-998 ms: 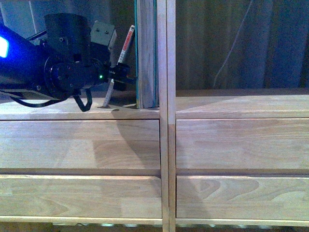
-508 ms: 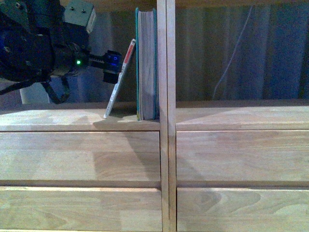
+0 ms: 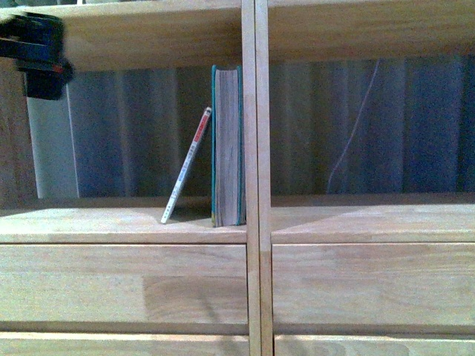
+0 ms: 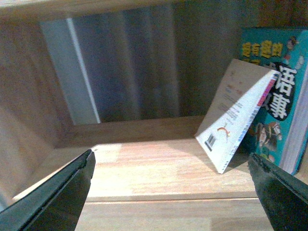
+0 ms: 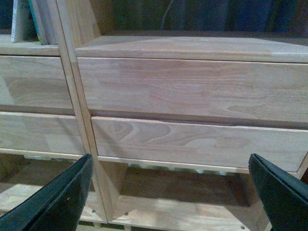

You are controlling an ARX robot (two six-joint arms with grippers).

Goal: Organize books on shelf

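The thin white paperback (image 3: pixel 187 165), red-and-white along its spine, stands on the light-wood shelf (image 3: pixel 119 222) in the compartment left of the central divider. Its long axis tilts, top edge leaning right against the upright teal book (image 3: pixel 227 145), which stands against the divider. The left end effector (image 4: pixel 171 192) is spread apart, holding nothing; the right end effector (image 5: pixel 173 195) is likewise apart before the drawer fronts.

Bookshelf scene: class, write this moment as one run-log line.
thin book: leaning on teal book | teal book: upright at divider | left gripper: open, empty | right gripper: open, facing drawers
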